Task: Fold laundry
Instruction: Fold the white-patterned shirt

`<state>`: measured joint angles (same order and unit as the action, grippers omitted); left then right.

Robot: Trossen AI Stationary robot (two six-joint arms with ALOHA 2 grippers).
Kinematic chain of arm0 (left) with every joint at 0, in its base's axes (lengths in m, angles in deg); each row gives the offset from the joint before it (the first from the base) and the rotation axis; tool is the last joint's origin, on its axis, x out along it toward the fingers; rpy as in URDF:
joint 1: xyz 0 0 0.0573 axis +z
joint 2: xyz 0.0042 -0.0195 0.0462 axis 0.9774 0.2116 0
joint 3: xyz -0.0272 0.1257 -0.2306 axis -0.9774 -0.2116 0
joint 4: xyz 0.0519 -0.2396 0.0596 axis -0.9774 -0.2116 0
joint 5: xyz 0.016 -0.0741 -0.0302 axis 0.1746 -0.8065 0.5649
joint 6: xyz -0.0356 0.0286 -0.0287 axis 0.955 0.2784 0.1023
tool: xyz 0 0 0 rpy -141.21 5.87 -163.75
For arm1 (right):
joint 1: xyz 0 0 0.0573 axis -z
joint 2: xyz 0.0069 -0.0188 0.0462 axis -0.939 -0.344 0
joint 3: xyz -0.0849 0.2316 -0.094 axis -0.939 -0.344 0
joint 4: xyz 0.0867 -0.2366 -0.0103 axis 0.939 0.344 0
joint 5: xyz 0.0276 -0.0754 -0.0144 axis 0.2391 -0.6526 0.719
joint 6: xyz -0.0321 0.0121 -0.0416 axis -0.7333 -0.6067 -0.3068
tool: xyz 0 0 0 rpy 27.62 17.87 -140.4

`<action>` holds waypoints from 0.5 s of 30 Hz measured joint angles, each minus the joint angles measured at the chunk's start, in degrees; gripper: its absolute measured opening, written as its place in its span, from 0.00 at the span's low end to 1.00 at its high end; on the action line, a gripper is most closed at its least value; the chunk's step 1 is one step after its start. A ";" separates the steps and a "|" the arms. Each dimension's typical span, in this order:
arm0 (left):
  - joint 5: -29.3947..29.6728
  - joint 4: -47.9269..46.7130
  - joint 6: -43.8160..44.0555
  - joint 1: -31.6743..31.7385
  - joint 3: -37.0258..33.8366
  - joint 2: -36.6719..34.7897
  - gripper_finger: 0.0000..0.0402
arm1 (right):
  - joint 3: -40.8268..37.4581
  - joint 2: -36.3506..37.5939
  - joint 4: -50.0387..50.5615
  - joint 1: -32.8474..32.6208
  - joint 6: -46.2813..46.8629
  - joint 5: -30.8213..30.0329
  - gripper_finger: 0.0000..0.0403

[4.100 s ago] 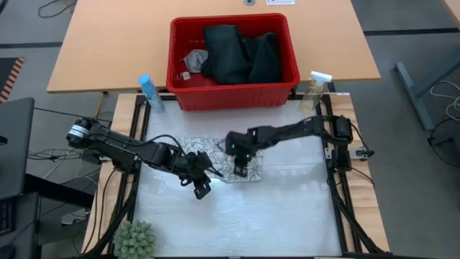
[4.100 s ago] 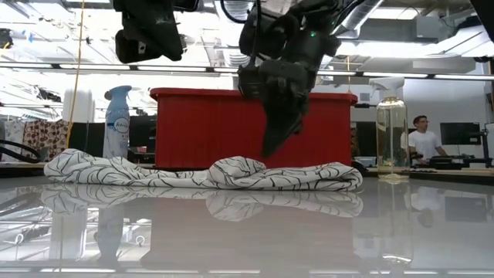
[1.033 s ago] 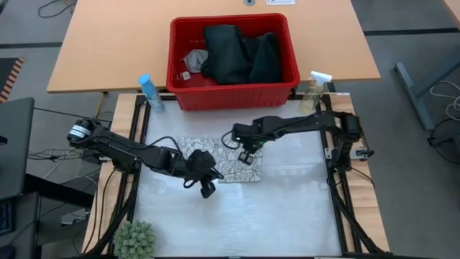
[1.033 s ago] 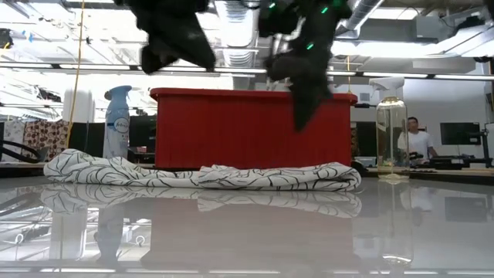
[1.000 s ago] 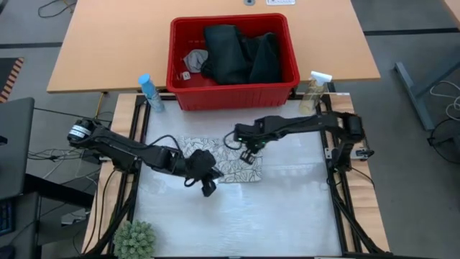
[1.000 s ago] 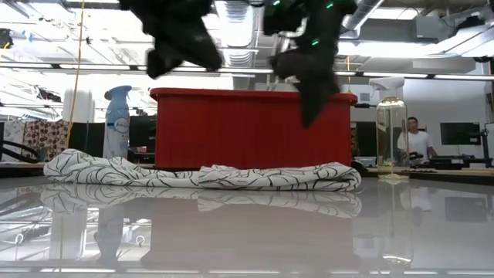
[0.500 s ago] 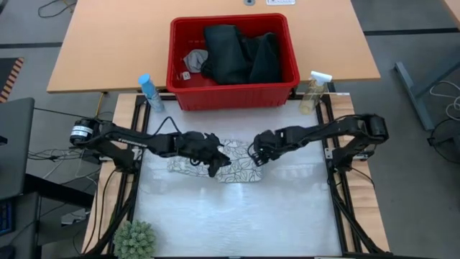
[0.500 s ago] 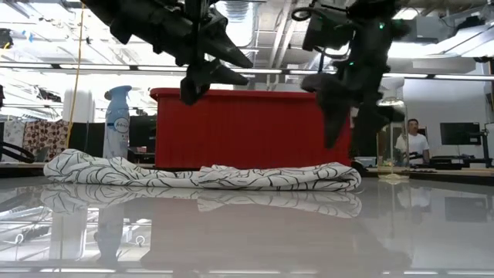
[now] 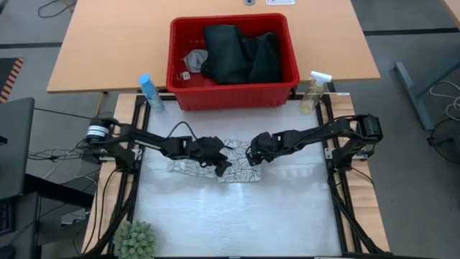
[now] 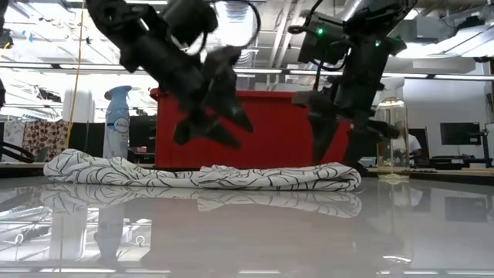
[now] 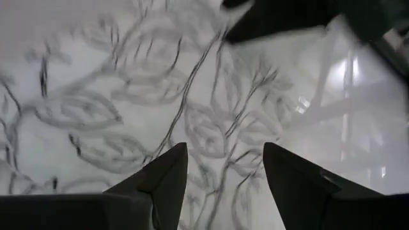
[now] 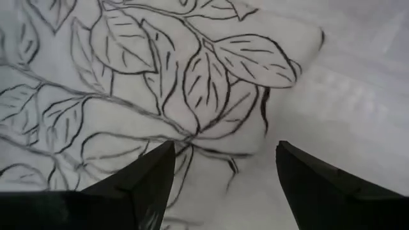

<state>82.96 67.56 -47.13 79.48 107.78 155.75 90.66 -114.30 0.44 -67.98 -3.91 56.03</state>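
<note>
Cloth printed with grey leaves (image 9: 215, 160) lies folded flat on the white work surface (image 9: 237, 216), near its middle and a little toward the red basket (image 9: 232, 94), which stands on the wooden table (image 9: 108, 43) beyond. In the low view the leaf-print cloth (image 10: 201, 176) is a low, rumpled strip lying across the glossy surface. The left gripper (image 9: 223, 167) hangs just over the cloth's middle with its fingers (image 11: 160, 182) spread apart and nothing between them; its wrist view looks at a slant across the leaf pattern (image 11: 128, 108). The right gripper (image 9: 252, 156) hovers above the cloth's right end, its fingers (image 12: 144, 179) also parted and empty, with the cloth's corner (image 12: 243, 57) showing in the gap. In the low view both grippers, left (image 10: 220, 123) and right (image 10: 336, 135), are clear above the fabric, not touching it. Inside the basket lie dark jeans (image 9: 241, 54) and, at their left, a small grey cloth (image 9: 194, 59). A blue spray can (image 9: 150, 92) stands at the basket's left front corner, a clear spray bottle (image 9: 313, 91) at its right front corner, and a small green plant (image 9: 135, 239) sits at the near left edge
</note>
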 joint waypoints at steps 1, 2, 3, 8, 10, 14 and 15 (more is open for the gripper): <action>-0.33 -0.25 0.07 0.00 0.13 1.15 0.48 | 0.00 -0.38 -0.41 0.02 0.08 0.01 0.73; -0.29 -0.29 0.15 -0.02 0.50 2.31 0.48 | 0.00 -0.84 -0.35 0.00 0.08 0.26 0.73; -0.27 0.02 0.36 0.00 0.78 3.21 0.48 | 0.00 -1.55 -0.58 -0.10 0.07 0.42 0.73; 0.83 -0.64 2.02 0.04 1.06 5.88 0.48 | 0.08 -4.89 -2.52 -0.89 0.82 1.39 0.73; 1.10 -0.29 2.16 0.06 1.13 6.71 0.48 | 0.28 -5.90 -3.07 -1.11 0.90 2.15 0.72; 0.20 -0.25 2.74 0.22 1.49 8.44 0.48 | 0.24 -6.69 -2.86 -1.44 2.14 2.15 0.67; 0.20 0.11 2.87 0.22 1.61 8.96 0.48 | 0.24 -6.71 -2.56 -1.36 2.15 2.18 0.64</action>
<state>83.16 67.67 -44.26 79.70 109.39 164.71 90.90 -121.01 -2.12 -69.35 -1.76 58.21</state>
